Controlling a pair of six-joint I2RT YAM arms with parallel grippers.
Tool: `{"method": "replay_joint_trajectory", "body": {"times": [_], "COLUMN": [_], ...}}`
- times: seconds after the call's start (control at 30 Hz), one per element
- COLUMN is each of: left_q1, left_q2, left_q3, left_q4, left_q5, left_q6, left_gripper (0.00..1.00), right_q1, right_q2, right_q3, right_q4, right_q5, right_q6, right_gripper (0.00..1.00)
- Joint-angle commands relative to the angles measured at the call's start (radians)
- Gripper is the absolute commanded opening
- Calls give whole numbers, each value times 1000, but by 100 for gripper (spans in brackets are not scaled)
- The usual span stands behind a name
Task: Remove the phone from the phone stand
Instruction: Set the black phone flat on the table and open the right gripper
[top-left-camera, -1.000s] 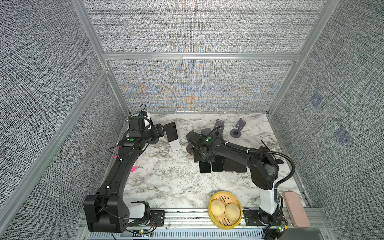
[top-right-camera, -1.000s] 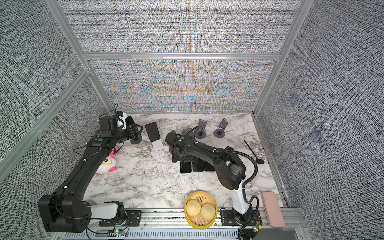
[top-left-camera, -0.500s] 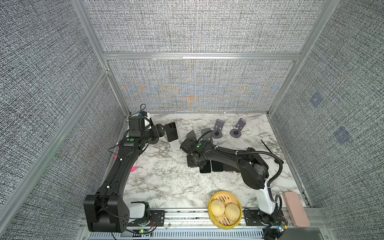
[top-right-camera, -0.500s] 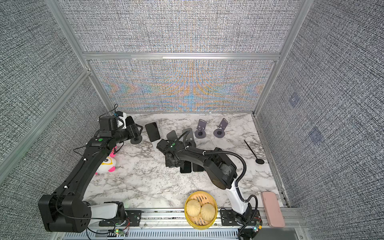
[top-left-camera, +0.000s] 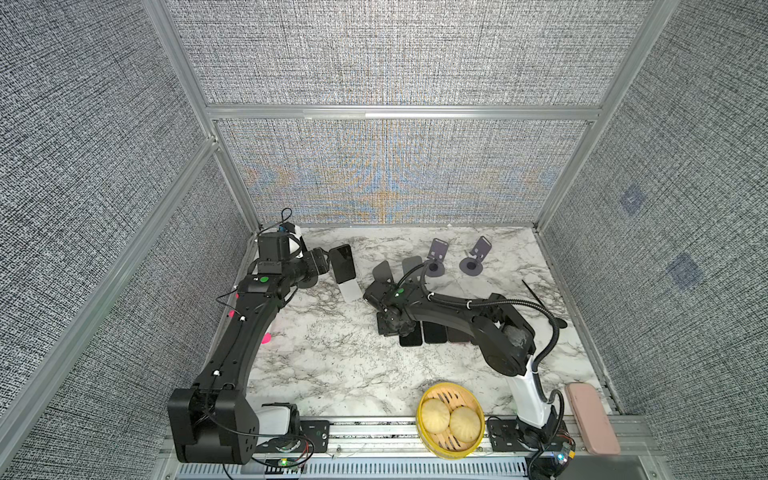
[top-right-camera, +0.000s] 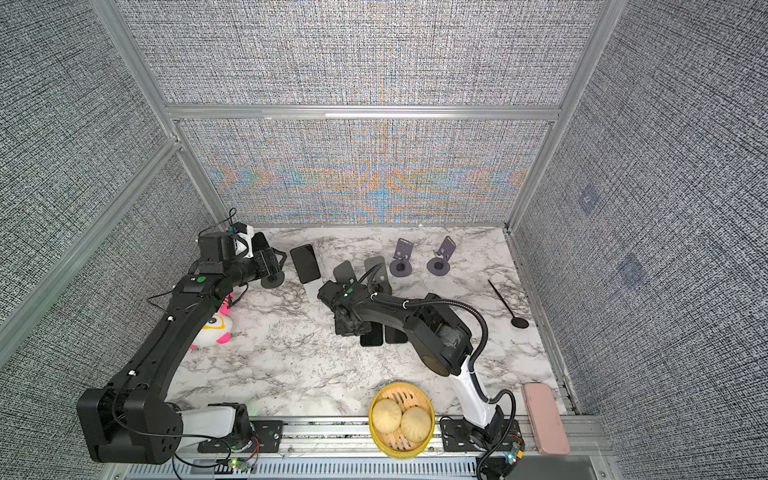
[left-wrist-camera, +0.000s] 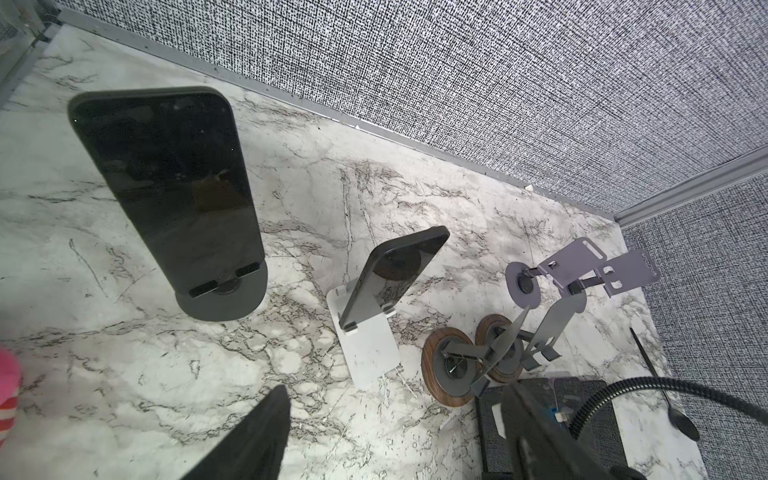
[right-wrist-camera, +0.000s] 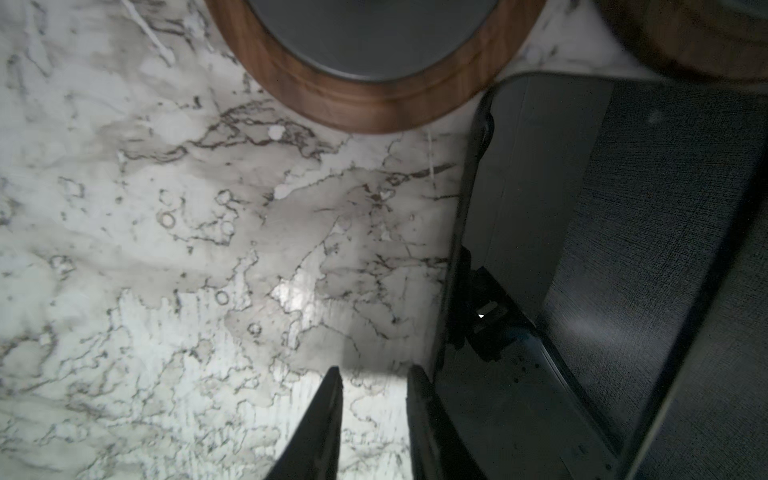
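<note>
A black phone (left-wrist-camera: 166, 187) leans upright on a dark round phone stand (left-wrist-camera: 224, 299) at the back left. My left gripper (top-left-camera: 322, 266) hangs open just in front of it, nothing between its fingers (left-wrist-camera: 249, 436). In both top views the arm hides most of this phone. A second black phone (top-left-camera: 343, 264) (left-wrist-camera: 395, 274) rests on a white phone stand (top-left-camera: 350, 291) just to the right. My right gripper (top-left-camera: 392, 328) points down at the marble beside a flat-lying phone (right-wrist-camera: 540, 270). Its fingertips (right-wrist-camera: 332, 395) stand a narrow gap apart with only marble between.
Several phones (top-left-camera: 434, 332) lie flat in a row under the right arm. Two wood-based stands (left-wrist-camera: 449, 365) and two purple stands (top-left-camera: 436, 257) hold nothing. A bun steamer (top-left-camera: 451, 419), a pink case (top-left-camera: 592, 417), a black spoon (top-left-camera: 540, 303) and a plush toy (top-right-camera: 214, 328) sit around.
My right gripper has moved left and toward the front, off the phone row's left end, and its jaws have narrowed. The left arm has not moved.
</note>
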Motion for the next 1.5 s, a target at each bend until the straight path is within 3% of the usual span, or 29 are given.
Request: {"method": "replay_joint_trajectory", "body": {"times": [0.0,0.73,1.23,1.33,1.43,1.47], "left_q1": [0,0,1,0,0,1], "left_q2": [1,-2,1,4,12,13], "left_q3": [9,8,13,10,9,7], "left_q4": [11,10,0,-4,-5,-3], "left_q5": [3,4,-2,-25,-49,-51], "left_q6": [0,2,18,11,0,0], "left_gripper": [81,81,82,82,83,83], "right_q1": [-7,-23,-10,2,4,2], "right_q2": [-5,-38,-123,-155,-204,-221], "right_q3": [-9,-44,-37,-14,-35,-42], "right_q4": [-8,-7,31,-1,-13,-15], "right_q5": [25,42,71,163,275,303], "right_q6": [9,32,-46,-84,-114,-122], "right_gripper": [29,32,69,80,98,99]}}
